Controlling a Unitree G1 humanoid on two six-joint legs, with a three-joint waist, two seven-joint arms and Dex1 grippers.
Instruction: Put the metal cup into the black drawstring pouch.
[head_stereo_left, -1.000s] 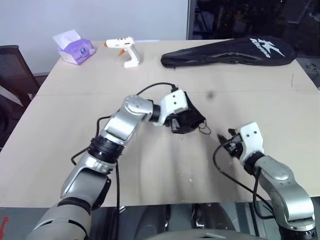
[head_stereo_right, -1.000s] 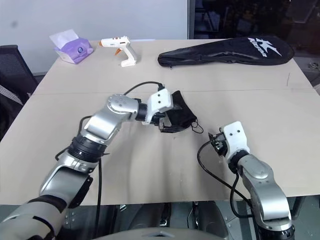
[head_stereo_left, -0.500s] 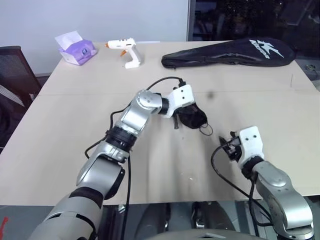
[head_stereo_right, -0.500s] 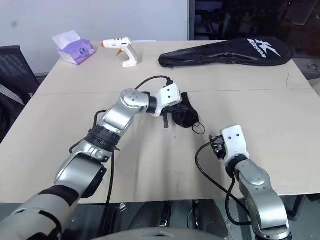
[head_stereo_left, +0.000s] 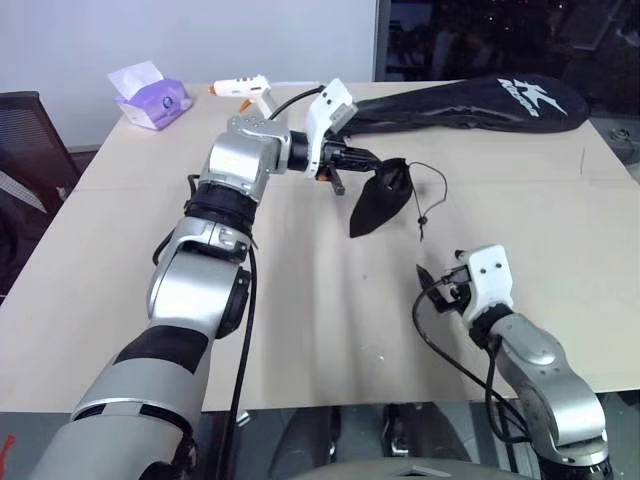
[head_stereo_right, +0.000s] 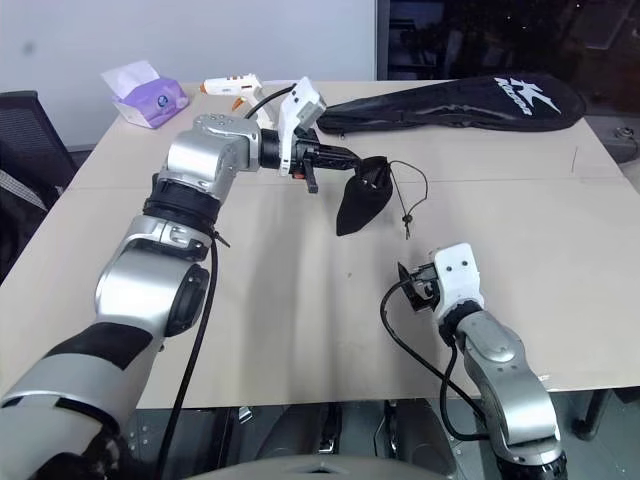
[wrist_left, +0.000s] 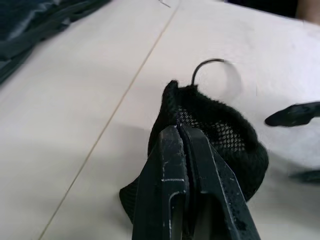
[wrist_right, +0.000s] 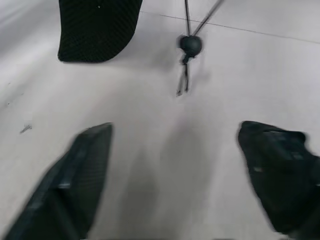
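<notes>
The left gripper is pinched tight on the top edge of the pouch, holding it up off the table so that the bag hangs down in a limp point with its cord looping out to one side and the toggle dangling at the end. From the left wrist you can see the two black fingers pressed together on the rim of the mesh fabric, the rest of the pouch bunched beyond them. The arm reaches across toward the middle of the table, roughly level. Lower and nearer, the right gripper sits just above the table with its fingers spread wide and nothing between them; in its own view the bottom of the hanging pouch and the toggle are ahead of it, apart from both fingers. I can't make out the cup; whether it is inside the pouch I cannot tell. At the far edge lie a long black racket cover with a white logo, a white glue gun partly behind the left arm, and a purple tissue pack at the corner.
</notes>
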